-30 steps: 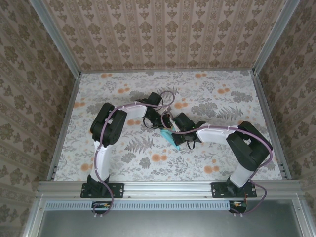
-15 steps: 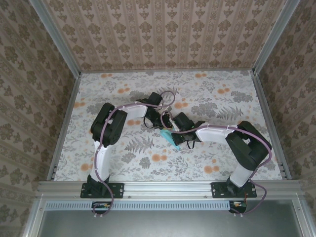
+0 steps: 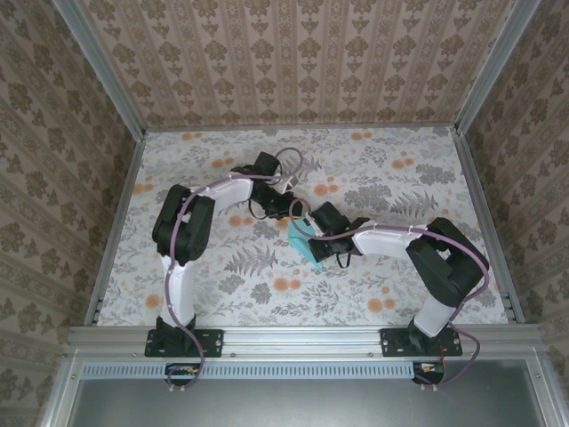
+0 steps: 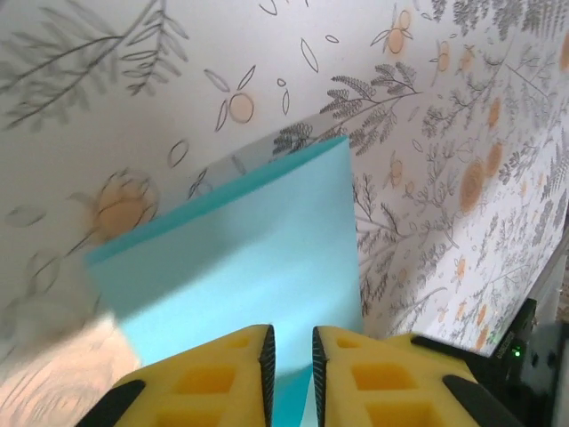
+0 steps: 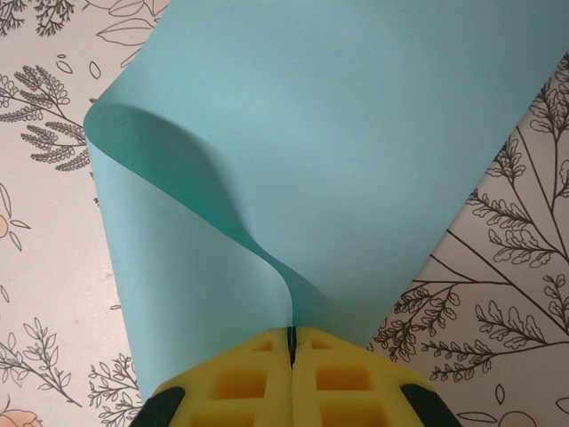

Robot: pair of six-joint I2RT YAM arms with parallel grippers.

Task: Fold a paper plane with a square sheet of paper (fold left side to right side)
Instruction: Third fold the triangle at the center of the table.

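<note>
The square sheet of paper (image 3: 300,240) is light turquoise and lies mid-table, curled over on itself. My right gripper (image 3: 314,245) is shut on one edge of it. In the right wrist view the sheet (image 5: 338,133) rises in an S-curve into the closed yellow fingertips of the right gripper (image 5: 292,336). My left gripper (image 3: 290,210) hovers just behind the sheet. In the left wrist view the left gripper (image 4: 293,342) has its jaws slightly parted with nothing pinched, and the paper (image 4: 240,258) lies curled over beyond them.
The floral tablecloth (image 3: 373,178) covers the table, which is walled by patterned panels and metal rails (image 3: 120,222). Both arms crowd the table's middle. The left arm's elbow (image 3: 182,227) sits to the left, the right arm's elbow (image 3: 449,262) to the right.
The left gripper's jaws have parted and let go of the paper, and the left arm has drawn back up and to the left. More of the sheet shows now. The right gripper keeps its grip.
</note>
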